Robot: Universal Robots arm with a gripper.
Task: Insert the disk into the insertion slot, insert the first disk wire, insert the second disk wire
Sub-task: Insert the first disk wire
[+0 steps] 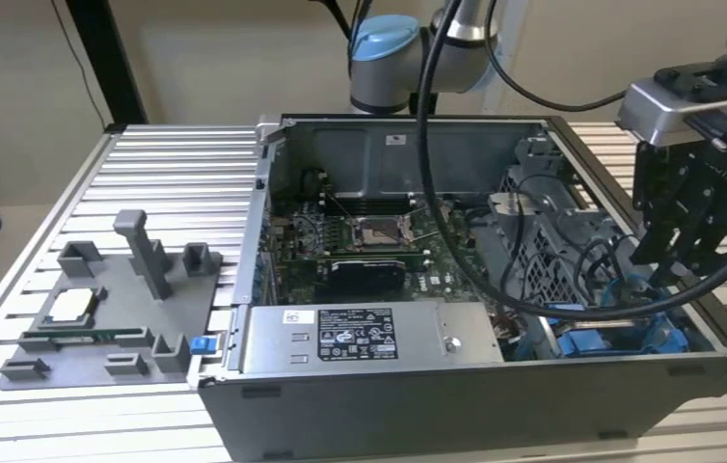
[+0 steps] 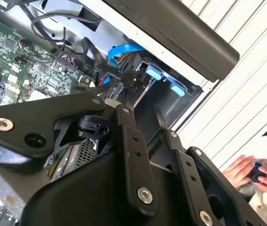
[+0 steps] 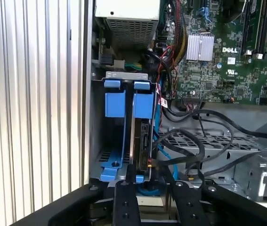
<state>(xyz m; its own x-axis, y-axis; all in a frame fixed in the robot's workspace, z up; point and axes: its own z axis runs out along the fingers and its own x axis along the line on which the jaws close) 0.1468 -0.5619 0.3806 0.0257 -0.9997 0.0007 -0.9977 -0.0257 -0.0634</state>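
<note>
The exterior view looks down at an angle on the whole open computer case [image 1: 467, 410] on the worktop [image 1: 171, 164]. Both wrist views look in closely, sharing its drive bay [image 3: 114, 101] and circuit board [image 3: 227, 75].

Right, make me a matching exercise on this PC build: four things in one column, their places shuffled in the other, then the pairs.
Things
1. disk
2. power-supply box
3. grey fixture
4. gripper

Places
A. on the slatted table, outside the case, at the exterior view's left
B. above the case's drive-bay corner, at the exterior view's right
C. on edge in the insertion slot, beside blue tabs
D. inside the case, along its near wall in the exterior view

Pairs: 1-C, 2-D, 3-A, 4-B
</note>
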